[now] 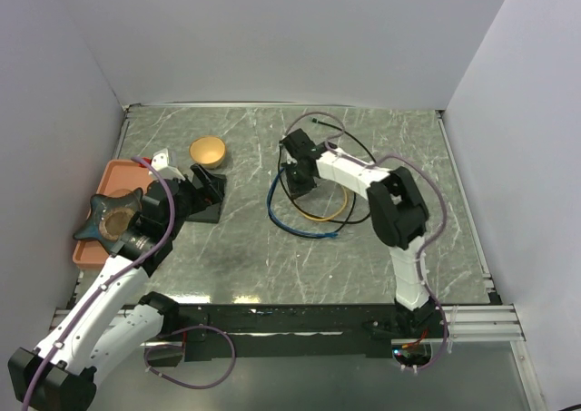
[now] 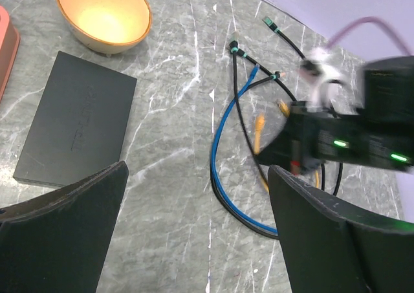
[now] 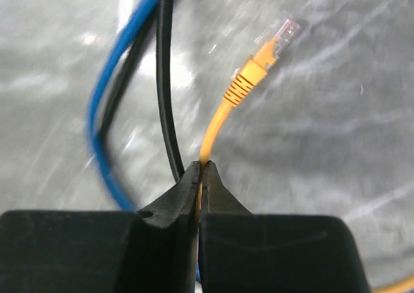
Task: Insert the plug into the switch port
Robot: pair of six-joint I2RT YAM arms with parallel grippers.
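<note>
Pinching the yellow cable (image 3: 217, 128) just behind its plug (image 3: 275, 41), the right gripper (image 3: 200, 167) has its jaws pressed together on the cord. The clear-tipped connector sticks out beyond the fingertips and touches nothing. A black cable (image 3: 167, 79) runs close along the left fingertip, and a blue cable (image 3: 123, 54) curves just beyond it. To the right of the plug there is only bare marble.

The switch (image 2: 74, 121) lies flat on the table (image 1: 363, 248) at left-centre, well apart from the right gripper. A strip of open marble runs between its right edge and the cable loops. The left wrist view shows its top face and three plain edges. The near edge disappears under a finger, and which edge carries the sockets cannot be told.

The left gripper (image 2: 197, 170) hangs over the switch's near end with its jaws spread wide and nothing between them.

Room is tight on the switch's other sides — the bowl (image 2: 103, 15) sits just past its far corner, and the orange tray (image 1: 95, 189) lies beside it against the left wall (image 1: 73, 112). The near right of the table is open.
</note>
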